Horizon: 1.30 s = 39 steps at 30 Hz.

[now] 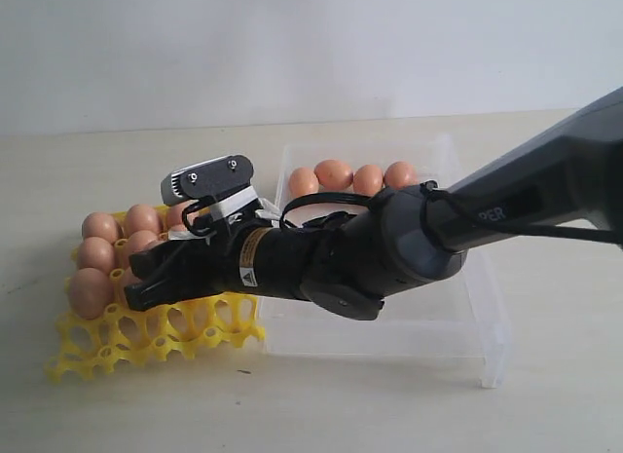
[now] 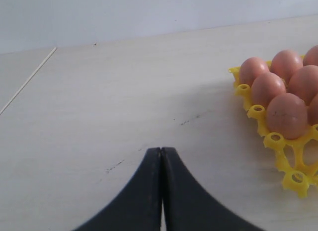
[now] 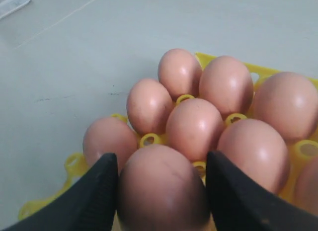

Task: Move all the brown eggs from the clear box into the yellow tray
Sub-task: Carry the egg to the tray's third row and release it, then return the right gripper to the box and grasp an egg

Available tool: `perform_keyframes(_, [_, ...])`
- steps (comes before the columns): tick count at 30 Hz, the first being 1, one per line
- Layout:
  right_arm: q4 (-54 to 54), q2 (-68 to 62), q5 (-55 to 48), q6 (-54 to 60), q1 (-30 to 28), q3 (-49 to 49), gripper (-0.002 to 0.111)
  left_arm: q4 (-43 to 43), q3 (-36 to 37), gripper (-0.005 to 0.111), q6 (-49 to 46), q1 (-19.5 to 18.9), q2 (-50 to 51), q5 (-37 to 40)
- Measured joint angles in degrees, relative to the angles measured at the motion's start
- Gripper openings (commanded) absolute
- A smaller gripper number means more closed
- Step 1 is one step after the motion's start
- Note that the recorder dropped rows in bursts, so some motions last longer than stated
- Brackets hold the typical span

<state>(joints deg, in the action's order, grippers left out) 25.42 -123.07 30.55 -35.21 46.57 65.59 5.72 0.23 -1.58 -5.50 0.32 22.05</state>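
A pale, cream-coloured worktop [image 1: 292,414] with a faint wood grain is seen across the lower part of the exterior view. It is met at the back by a plain white wall [image 1: 292,44]. A few small dark scuff marks [image 2: 115,166] and a thin straight line [image 2: 30,79] are seen on the surface. Everything is lit softly and evenly, and only faint shadows are cast.

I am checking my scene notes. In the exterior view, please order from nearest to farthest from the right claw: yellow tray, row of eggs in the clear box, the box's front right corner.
1. yellow tray, directly below the right claw.
2. row of eggs, at the back of the clear box.
3. front right corner, far right.
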Motion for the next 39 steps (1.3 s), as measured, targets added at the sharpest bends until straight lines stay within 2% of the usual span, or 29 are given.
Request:
perform_keyframes(4, [-0.92, -0.53, 0.82, -0.10, -0.91, 0.14, 0.023, 0.00, 0.00, 0.000, 0.00, 0.00, 0.00, 0.00])
perform_keyframes(11, [-3.10, -1.00, 0.82, -0.32, -1.67, 0.23, 0.058, 0.00, 0.00, 0.000, 0.00, 0.00, 0.00, 0.00])
perform_keyframes(13, [-3.21, -1.00, 0.82, -0.32, -1.67, 0.23, 0.063, 0.00, 0.00, 0.000, 0.00, 0.00, 0.00, 0.00])
perform_keyframes(19, [-3.46, -1.00, 0.87, -0.32, -1.67, 0.26, 0.063, 0.00, 0.00, 0.000, 0.00, 0.00, 0.00, 0.00])
perform_keyframes(23, [-3.14, 2.39, -5.36, -0.55, -1.76, 0.26, 0.059, 0.00, 0.00, 0.000, 0.00, 0.00, 0.00, 0.00])
perform_keyframes(28, [-2.83, 13.86, -26.34, 3.09, -3.83, 0.47, 0.057, 0.00, 0.00, 0.000, 0.00, 0.00, 0.00, 0.00])
perform_keyframes(34, [-2.83, 21.69, -50.37, 12.75, -12.39, 1.32, 0.057, 0.00, 0.00, 0.000, 0.00, 0.00, 0.00, 0.00])
perform_keyframes(39, [-2.83, 20.93, -59.63, 14.12, -19.36, 4.57, 0.057, 0.00, 0.00, 0.000, 0.00, 0.00, 0.00, 0.00])
